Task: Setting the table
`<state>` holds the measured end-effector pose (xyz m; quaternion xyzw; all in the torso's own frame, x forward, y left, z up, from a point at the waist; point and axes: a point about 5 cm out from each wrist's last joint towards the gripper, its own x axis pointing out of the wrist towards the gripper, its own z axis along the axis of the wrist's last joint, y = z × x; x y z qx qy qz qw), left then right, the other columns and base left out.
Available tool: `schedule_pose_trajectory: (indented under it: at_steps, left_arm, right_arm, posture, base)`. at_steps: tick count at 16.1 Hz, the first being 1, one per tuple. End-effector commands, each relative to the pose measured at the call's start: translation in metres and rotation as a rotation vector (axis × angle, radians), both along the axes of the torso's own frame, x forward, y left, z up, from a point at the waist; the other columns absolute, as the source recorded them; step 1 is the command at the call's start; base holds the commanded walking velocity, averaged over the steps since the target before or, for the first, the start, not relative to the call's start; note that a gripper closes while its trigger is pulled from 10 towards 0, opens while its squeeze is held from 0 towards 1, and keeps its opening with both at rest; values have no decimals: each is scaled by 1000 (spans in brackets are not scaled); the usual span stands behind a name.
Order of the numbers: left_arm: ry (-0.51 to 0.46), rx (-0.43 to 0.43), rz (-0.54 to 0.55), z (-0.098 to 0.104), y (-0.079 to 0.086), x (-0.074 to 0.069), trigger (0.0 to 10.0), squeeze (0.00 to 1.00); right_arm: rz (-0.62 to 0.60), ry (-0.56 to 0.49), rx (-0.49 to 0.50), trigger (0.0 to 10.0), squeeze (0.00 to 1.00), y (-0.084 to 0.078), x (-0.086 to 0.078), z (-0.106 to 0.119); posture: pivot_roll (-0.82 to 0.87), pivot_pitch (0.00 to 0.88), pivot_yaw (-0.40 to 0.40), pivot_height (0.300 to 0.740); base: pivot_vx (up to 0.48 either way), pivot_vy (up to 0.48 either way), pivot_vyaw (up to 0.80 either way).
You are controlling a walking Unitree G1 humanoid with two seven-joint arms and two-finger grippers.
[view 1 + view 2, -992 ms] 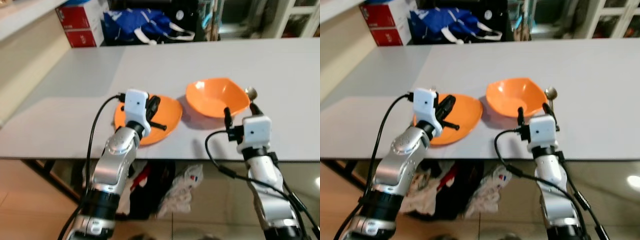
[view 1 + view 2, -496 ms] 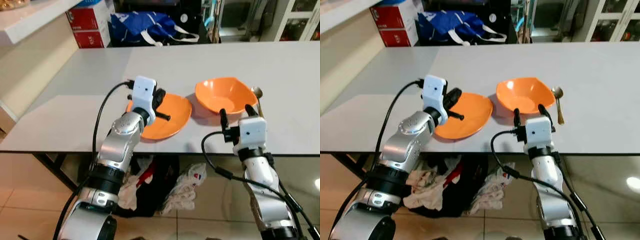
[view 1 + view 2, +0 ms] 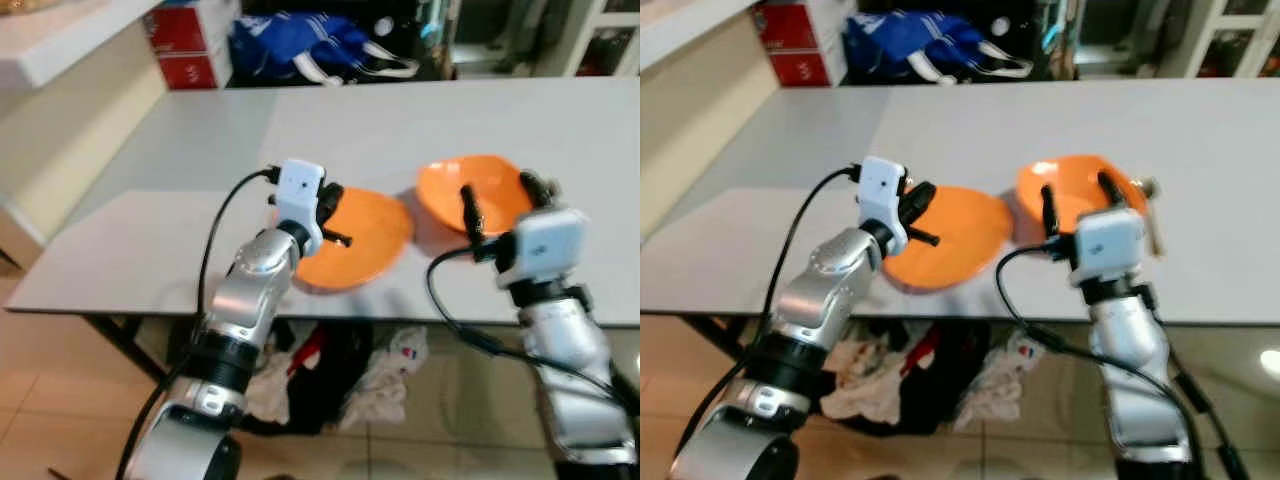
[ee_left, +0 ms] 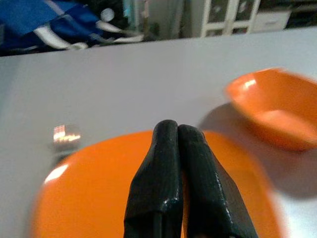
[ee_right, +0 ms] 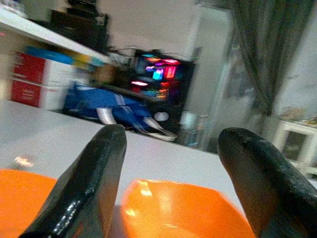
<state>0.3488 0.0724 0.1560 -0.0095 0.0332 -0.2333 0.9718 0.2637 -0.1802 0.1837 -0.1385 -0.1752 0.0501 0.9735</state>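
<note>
Orange plate (image 3: 362,243), shallow, glossy, on the grey table (image 3: 150,220) near its front edge; left gripper (image 4: 177,130), fingers pressed together and empty, hovers over the plate's left rim. Orange bowl (image 3: 472,190), deeper, just right of the plate; right gripper (image 3: 497,196), fingers spread wide, poised above it. Spoon (image 3: 1153,210) lies right of the bowl. Right wrist view adds a blue bag (image 5: 106,107) beyond the table.

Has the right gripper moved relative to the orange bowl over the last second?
Yes. The right gripper has moved forward: its open fingers now overlap the orange bowl, whereas before they stopped at the bowl's near rim.
</note>
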Motion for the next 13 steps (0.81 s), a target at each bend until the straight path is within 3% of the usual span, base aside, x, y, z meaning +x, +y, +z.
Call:
schedule_pose_trajectory:
  at_steps: [1,4,5,7,10,13]
  left_arm:
    - [0,4,-13,0,-3,0,10000,0]
    - [2,21,-66,-1,-11,0,10000,0]
    - [-9,55,-86,0,-14,1,10000,0]
    - [-26,110,-103,2,-19,4,10000,0]
    - [-39,131,-189,5,-27,1,10000,0]
    - [30,164,-294,5,-33,6,10000,0]
  right_arm:
    - [31,30,37,10000,0,-8,-3,6]
    - [122,91,61,10000,0,-25,-8,21]
    - [125,75,77,10000,0,-24,-8,27]
    - [141,86,96,10000,0,-15,-9,25]
    - [171,136,131,10000,0,-9,-11,17]
    - [190,163,163,10000,0,-7,-11,16]
  posture:
    - [-204,0,112,736]
    - [-241,0,118,736]
    - [-241,0,118,736]
    - [-242,0,123,736]
    - [-232,0,129,736]
    - [-232,0,148,736]
  base:
    - [289,382,0]
    - [280,389,0]
    - [319,360,0]
    - [384,-283,0]
    - [0,0,0]
    - [0,0,0]
